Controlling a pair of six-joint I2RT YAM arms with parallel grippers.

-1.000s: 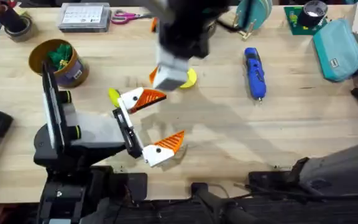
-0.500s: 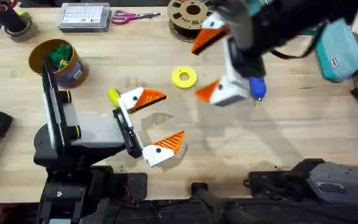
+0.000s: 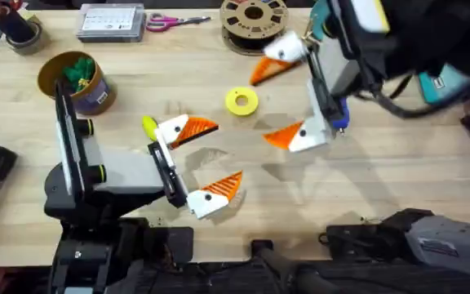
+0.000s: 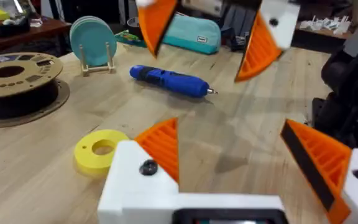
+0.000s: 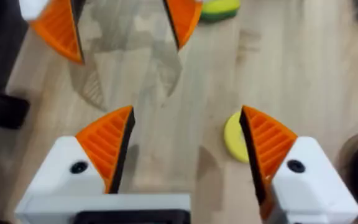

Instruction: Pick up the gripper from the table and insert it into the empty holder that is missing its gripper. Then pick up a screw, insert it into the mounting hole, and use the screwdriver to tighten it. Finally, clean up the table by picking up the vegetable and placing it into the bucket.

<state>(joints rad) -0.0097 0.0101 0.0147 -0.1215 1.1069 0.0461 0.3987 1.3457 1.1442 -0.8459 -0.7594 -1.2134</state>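
Blue hard-plastic pen-shaped screwdriver (image 4: pixel 169 81) looked light, stiff, slick; grasp mid-barrel. Right claw (image 3: pixel 288 96), at its nine o'clock, gaped empty.

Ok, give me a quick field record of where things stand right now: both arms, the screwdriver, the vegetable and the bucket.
left gripper: low over the table, fingers open, holding nothing
right gripper: above the table near the screwdriver, fingers open, holding nothing
screwdriver: lying flat on the table, ungrasped
vegetable: on the table beside the left gripper's far finger
bucket: standing at the table's far left, green item inside
yellow ring: flat on the table between the grippers
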